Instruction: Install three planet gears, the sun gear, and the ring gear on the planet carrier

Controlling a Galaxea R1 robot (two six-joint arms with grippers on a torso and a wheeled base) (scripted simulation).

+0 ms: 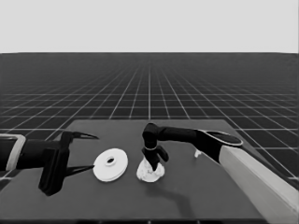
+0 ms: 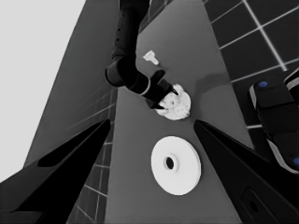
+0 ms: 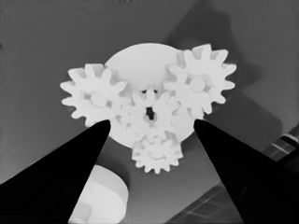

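The planet carrier, the smaller round part, lies mid-table. On it sit three planet gears meshed around a centre gear. My right gripper hangs just above this cluster, open, with nothing between its fingers. The ring gear, the larger round part, lies flat to the left of the cluster. My left gripper waits open at the table's left end, its fingertips beside the larger part and apart from it.
A thin white piece stands on the table to the right, behind the right arm. The pale right forearm fills the lower right corner. Dark machinery with blue lights shows past the table's edge.
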